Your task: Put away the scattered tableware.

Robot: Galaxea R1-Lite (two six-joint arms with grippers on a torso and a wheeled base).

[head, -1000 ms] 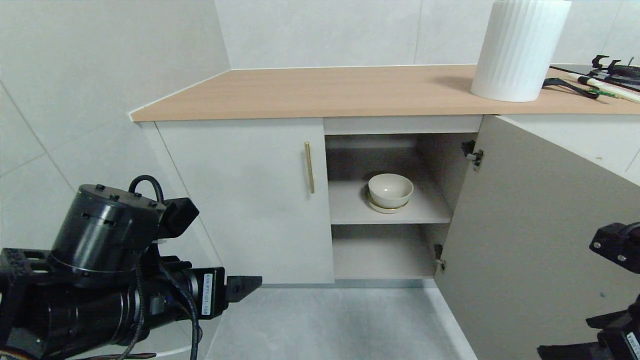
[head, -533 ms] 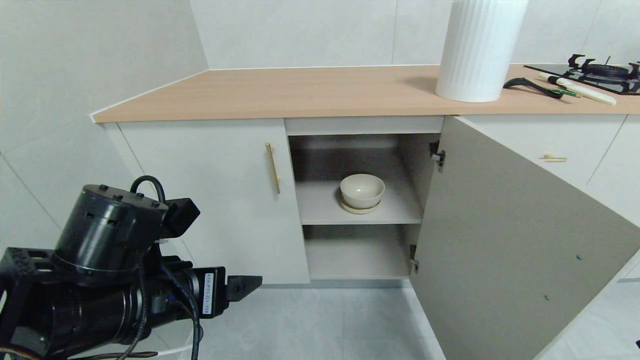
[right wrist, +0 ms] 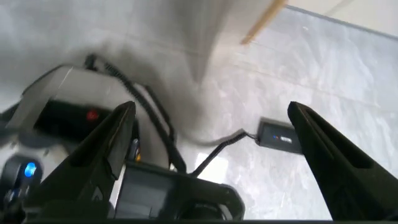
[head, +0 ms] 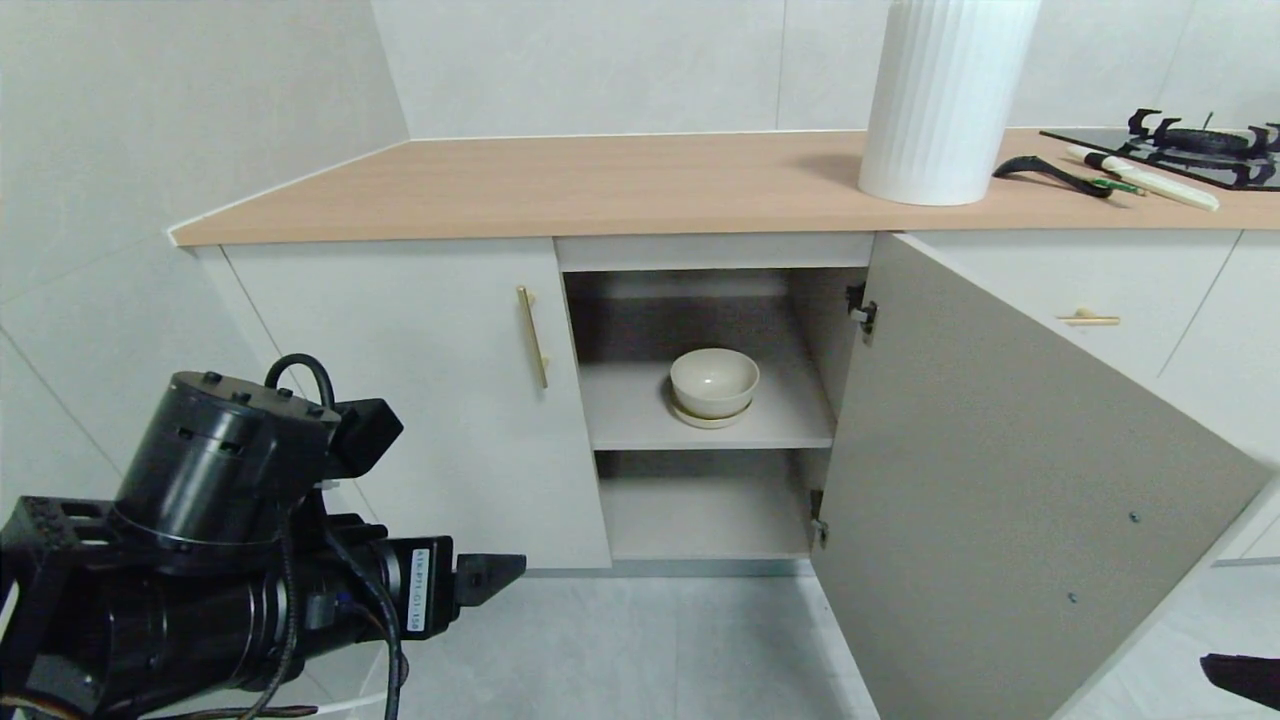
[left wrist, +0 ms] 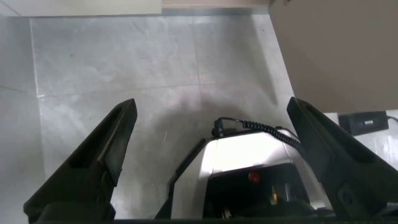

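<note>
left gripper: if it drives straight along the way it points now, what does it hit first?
Most likely the tiled floor. The left gripper is open and faces down at the tiles, with nothing seen in the way. Depth is unclear.

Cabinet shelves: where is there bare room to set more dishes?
The lower shelf is bare. On the upper shelf, free patches lie either side of the bowl on its plate. The countertop is open left of the white ribbed cylinder; utensils crowd its right end.

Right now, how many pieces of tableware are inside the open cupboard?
2. A bowl sits on the upper shelf, and a small plate lies directly under it. The lower shelf's back corners are shadowed, so something could be hidden there.
</note>
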